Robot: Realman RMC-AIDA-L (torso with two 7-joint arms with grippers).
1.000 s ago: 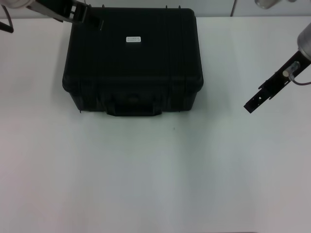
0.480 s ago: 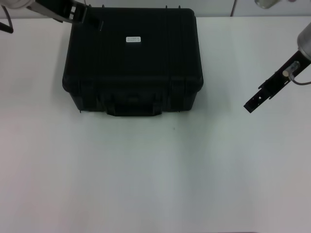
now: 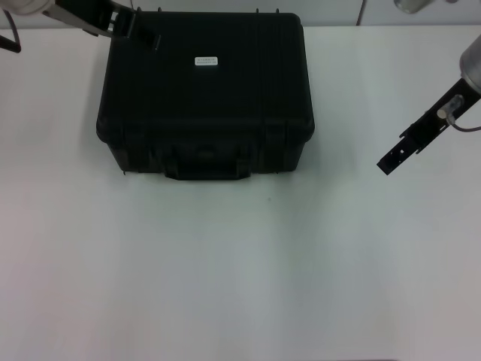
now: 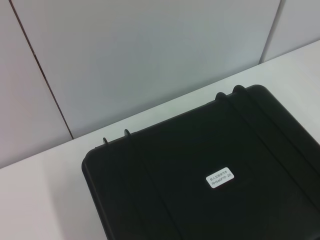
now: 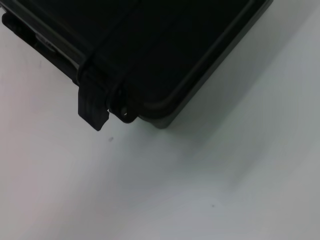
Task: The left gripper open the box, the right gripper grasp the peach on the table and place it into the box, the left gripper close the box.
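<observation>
A: What carries everything?
B: A white tabletop (image 3: 240,271), running back to a pale panelled wall (image 4: 140,55) in the left wrist view.

A: And the biggest thing on it?
B: The box (image 3: 204,94), a black case near the far edge, left of the middle. Its lid is down. The handle (image 3: 207,164) faces the near edge, and a small white label (image 3: 205,60) sits on the lid toward the back. The right wrist view shows one front corner of it, with a latch (image 5: 93,102) hanging at the seam.

A: Where is the left gripper (image 3: 143,31)?
B: At the box's far left corner, over the lid's edge. Whether it touches the lid cannot be told, but its jaws are open.

A: The right gripper (image 3: 392,160)?
B: Well apart from the box, over bare tabletop near the right edge, pointing down toward the case. Its fingers look pressed together, holding nothing.

A: The peach?
B: It shows in none of the three views.
</observation>
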